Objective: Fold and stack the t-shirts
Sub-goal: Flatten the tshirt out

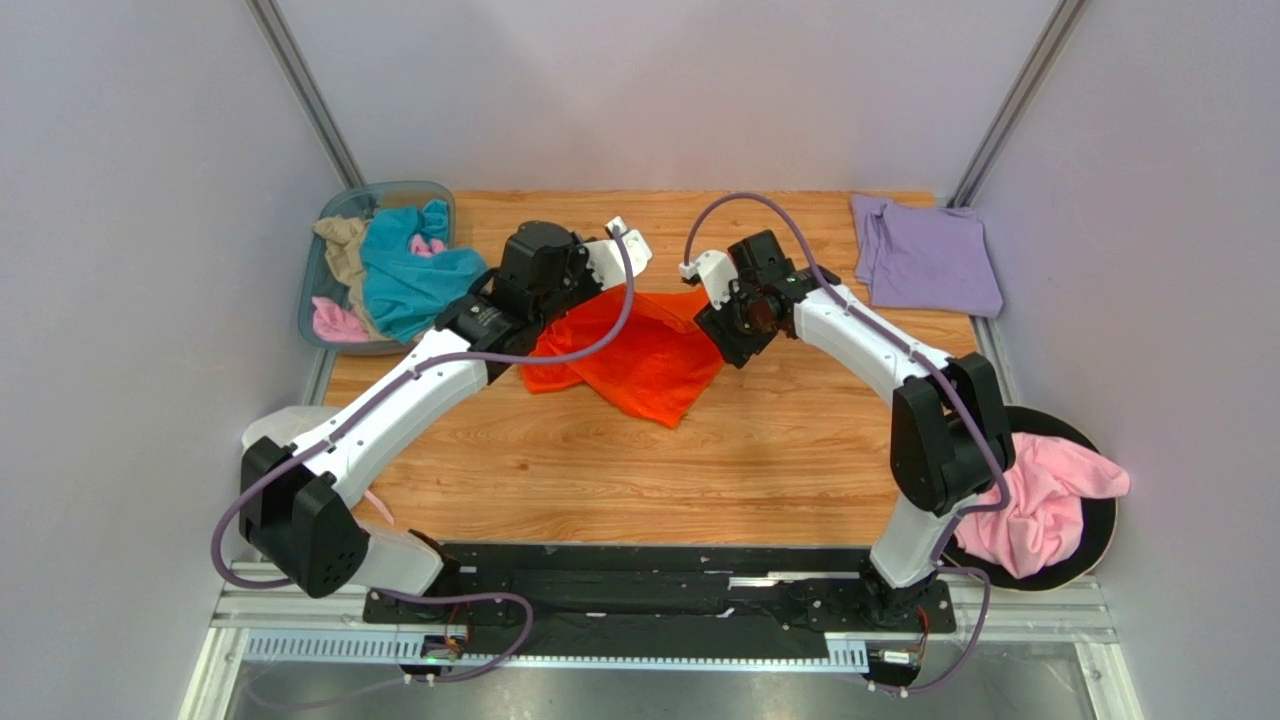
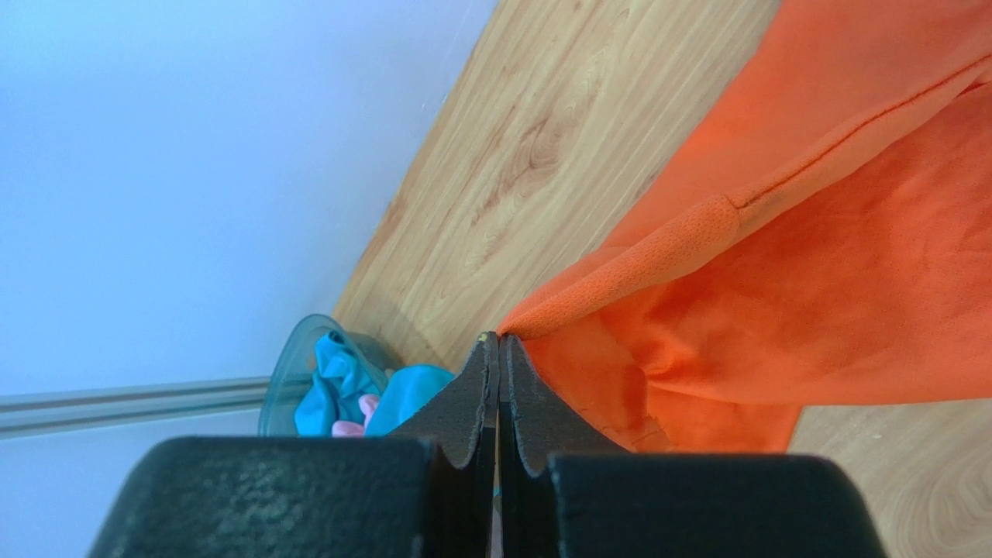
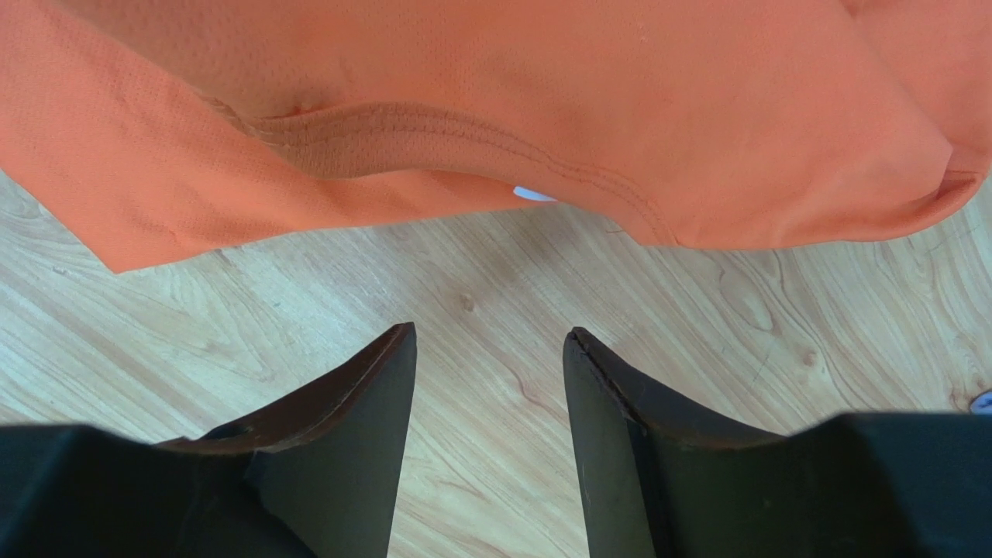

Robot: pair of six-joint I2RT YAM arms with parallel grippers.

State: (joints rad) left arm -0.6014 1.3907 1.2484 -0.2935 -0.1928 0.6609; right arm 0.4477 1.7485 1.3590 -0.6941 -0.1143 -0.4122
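Mid-table, the orange t-shirt (image 1: 646,360) lies rumpled between the two arms. The left claw (image 2: 500,344) is clamped tight on its ribbed edge, cloth draping away from the tips. The right claw (image 3: 489,360) stands moderately wide with nothing in it, over bare table (image 1: 676,465) just beside the shirt's hem. The lavender t-shirt (image 1: 924,255) rests folded at the far right corner.

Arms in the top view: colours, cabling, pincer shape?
Both the left arm and right arm have white links with black joint housings. A purple-grey cable loops along each. The left pincer and right pincer each have two dark wedge-shaped fingers tapering to tips.
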